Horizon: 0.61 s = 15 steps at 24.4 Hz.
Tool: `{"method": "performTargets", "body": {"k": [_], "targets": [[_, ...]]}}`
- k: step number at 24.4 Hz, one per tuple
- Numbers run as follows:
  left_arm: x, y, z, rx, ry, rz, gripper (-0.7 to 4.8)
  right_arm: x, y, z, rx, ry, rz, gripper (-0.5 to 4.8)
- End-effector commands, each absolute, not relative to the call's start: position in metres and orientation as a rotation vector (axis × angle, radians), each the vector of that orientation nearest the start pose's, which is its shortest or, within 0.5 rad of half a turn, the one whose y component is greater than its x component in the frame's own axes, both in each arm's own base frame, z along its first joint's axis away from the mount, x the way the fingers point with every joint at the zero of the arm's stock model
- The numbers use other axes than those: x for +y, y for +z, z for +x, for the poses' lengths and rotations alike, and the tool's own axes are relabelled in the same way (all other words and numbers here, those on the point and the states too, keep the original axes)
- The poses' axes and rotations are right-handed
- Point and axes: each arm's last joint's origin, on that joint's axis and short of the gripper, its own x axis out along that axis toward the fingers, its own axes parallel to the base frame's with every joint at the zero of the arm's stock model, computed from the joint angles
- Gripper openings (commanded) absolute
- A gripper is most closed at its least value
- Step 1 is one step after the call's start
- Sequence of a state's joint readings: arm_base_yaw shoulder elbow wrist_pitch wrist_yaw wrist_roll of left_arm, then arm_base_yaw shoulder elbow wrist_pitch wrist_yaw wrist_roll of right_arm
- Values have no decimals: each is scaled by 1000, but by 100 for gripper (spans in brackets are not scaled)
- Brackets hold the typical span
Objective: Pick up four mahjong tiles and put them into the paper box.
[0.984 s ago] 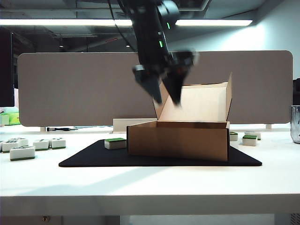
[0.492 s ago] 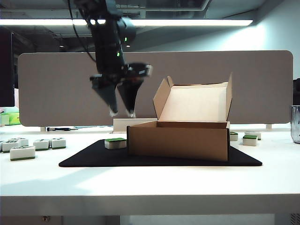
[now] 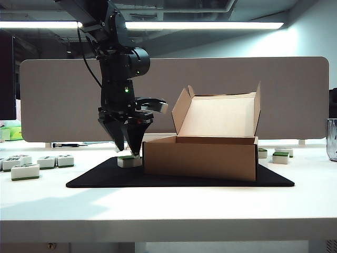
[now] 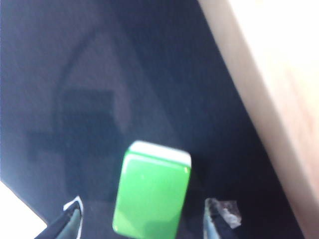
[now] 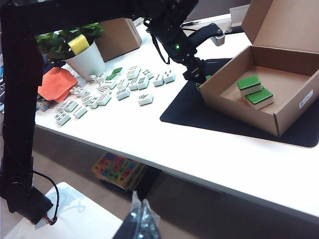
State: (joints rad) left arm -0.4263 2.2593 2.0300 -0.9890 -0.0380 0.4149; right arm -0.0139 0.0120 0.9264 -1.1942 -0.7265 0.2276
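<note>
You are seeing right gripper (image 5: 142, 219) held above table height, fingertips pressed together, holding nothing. Farther on, left gripper (image 3: 128, 150) hovering, jaws spread, straddling green-backed white mahjong tile (image 4: 152, 194) on black mat (image 3: 105, 176) beside brown cardboard paper box (image 3: 200, 155) containing two tiles (image 5: 254, 91).

No text, label or number is legible on anything here.

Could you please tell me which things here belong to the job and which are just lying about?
Job: mahjong tile on the mat, two tiles in the box, paper box, left gripper, open.
Lying about: face-up tiles, potted plant, right gripper, off the table.
</note>
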Motion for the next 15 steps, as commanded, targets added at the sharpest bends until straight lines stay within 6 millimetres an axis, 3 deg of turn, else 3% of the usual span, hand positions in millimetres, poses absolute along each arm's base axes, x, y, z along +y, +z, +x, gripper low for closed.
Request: {"method": "performTargets", "body": {"k": [1, 4, 7, 10, 14, 15], "targets": [[-196, 213, 435, 1110, -589, 643, 303, 20, 313, -58, 320, 678, 309, -1], [-197, 201, 436, 1144, -589, 642, 294, 20, 313, -58, 320, 679, 310, -1], [-197, 199, 437, 1146, -590, 642, 173, 20, 313, -58, 320, 678, 309, -1], [-197, 204, 435, 1157, -590, 644, 115, 20, 313, -58, 320, 675, 309, -1], [-204, 261, 432, 1094, -496, 479, 115, 20, 313, -58, 318, 661, 307, -1], [-220, 284, 423, 1039, -533, 421, 115, 20, 314, -58, 315, 661, 306, -1]]}}
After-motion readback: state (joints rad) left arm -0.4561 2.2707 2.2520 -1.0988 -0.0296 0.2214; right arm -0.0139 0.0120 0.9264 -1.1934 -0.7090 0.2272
